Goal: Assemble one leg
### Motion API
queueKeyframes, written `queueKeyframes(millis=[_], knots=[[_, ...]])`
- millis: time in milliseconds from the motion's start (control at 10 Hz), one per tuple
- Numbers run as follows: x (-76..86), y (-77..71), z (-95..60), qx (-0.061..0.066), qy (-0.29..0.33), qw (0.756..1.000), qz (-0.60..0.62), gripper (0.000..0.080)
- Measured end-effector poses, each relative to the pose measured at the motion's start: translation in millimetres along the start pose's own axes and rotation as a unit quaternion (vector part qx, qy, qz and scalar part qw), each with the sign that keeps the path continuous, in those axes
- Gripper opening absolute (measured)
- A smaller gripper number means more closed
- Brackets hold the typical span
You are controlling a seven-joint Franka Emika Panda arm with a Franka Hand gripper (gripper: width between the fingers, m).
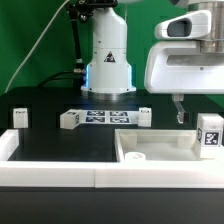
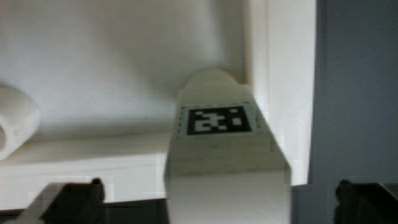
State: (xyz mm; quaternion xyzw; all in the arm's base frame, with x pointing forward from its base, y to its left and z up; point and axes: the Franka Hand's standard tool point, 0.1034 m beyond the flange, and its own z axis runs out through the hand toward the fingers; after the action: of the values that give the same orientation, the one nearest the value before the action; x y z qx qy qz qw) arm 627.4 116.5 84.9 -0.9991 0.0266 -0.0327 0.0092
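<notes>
Nearest in the wrist view, the gripper [image 2: 217, 195] stands spread, its two dark fingertips [image 2: 68, 200] well apart at either side of the leg [image 2: 228, 150], which lies between them with nothing clamped on it yet. The leg is a smooth white plastic post with a rounded end and a black-and-white tag [image 2: 217, 120] on its flat face; it looks light and stiff, a little slick, so a squeeze across its flat sides near the middle seems the surest hold. In the exterior view the leg [image 1: 209, 135] stands upright at the right, in a corner of the large white square panel [image 1: 160, 150], a flat hard piece with a raised rim. Farther back, small white tagged blocks [image 1: 68, 120] and the marker board [image 1: 105, 118] lie on the black matte table [image 1: 60, 150].
</notes>
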Motion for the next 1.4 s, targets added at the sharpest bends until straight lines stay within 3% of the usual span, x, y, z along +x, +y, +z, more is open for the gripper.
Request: queueKeyframes(millis=[400, 700, 900, 1100, 1400], knots=[[-0.4, 4.2, 3.7, -0.001, 0.003, 0.999, -0.042, 0.0648], [-0.5, 3.9, 3.8, 0.0, 0.003, 1.0, -0.022, 0.029], [-0.5, 3.9, 3.9, 0.0, 0.003, 1.0, 0.008, 0.029], [0.5, 6.7, 3.6, 0.015, 0.0, 0.991, 0.133, 0.029], [-4.8, 9.1, 5.4, 0.038, 0.016, 0.946, 0.32, 0.029]])
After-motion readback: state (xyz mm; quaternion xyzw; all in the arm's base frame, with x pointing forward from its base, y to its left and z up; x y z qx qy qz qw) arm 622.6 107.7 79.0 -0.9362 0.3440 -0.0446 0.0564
